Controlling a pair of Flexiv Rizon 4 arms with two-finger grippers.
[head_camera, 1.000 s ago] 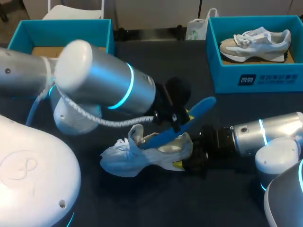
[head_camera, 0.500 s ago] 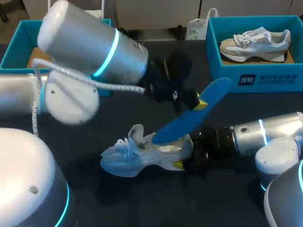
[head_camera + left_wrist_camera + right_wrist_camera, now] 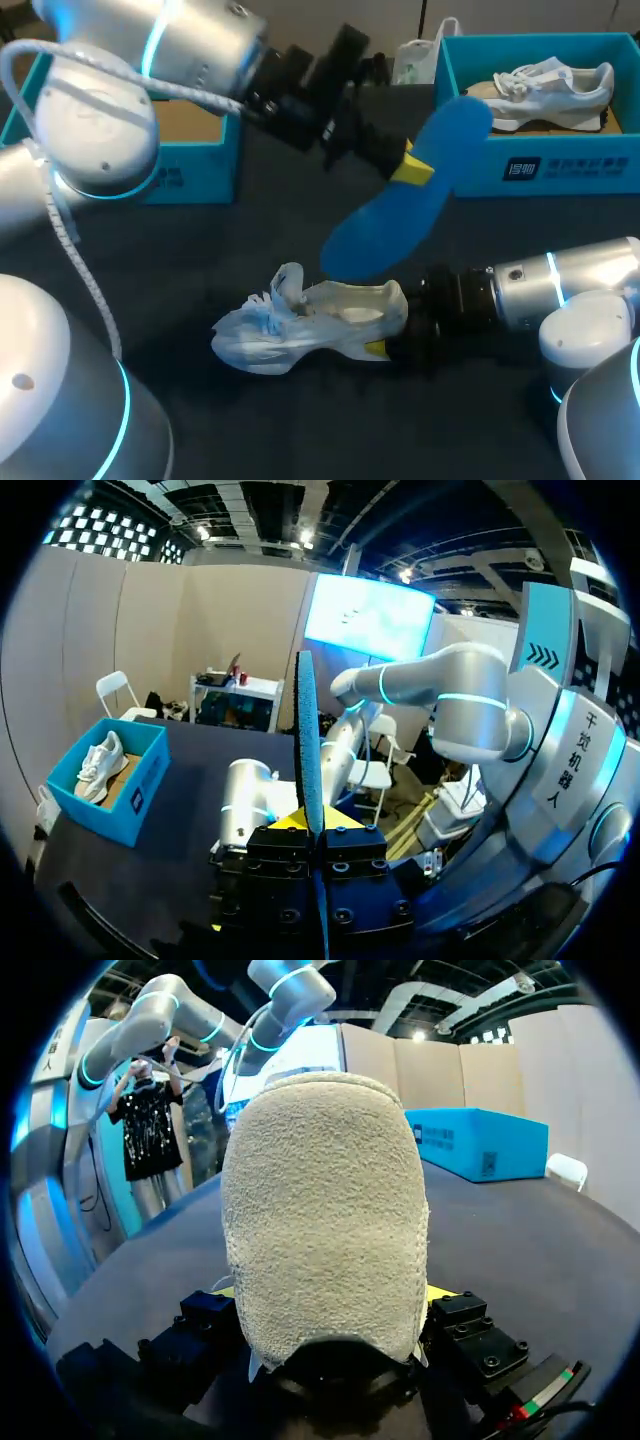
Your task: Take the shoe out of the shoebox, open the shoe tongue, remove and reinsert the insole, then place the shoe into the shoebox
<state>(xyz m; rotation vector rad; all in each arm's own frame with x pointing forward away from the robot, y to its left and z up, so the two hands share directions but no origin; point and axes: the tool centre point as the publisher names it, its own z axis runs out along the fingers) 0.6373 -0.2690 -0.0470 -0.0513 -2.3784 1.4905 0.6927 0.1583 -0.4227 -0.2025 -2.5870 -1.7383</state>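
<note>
The blue insole (image 3: 405,205) is held pinched by the left gripper (image 3: 410,168), in the air at one o'clock of the shoe (image 3: 300,325), whose heel is clamped on the table (image 3: 200,255) by the right gripper (image 3: 378,345).

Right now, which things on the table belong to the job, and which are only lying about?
Job: blue foam insole, held up by the left fingers; white lace-up shoe, heel in the right fingers; empty teal shoebox, probably its own.
Lying about: second teal shoebox with a beige sneaker inside.
</note>
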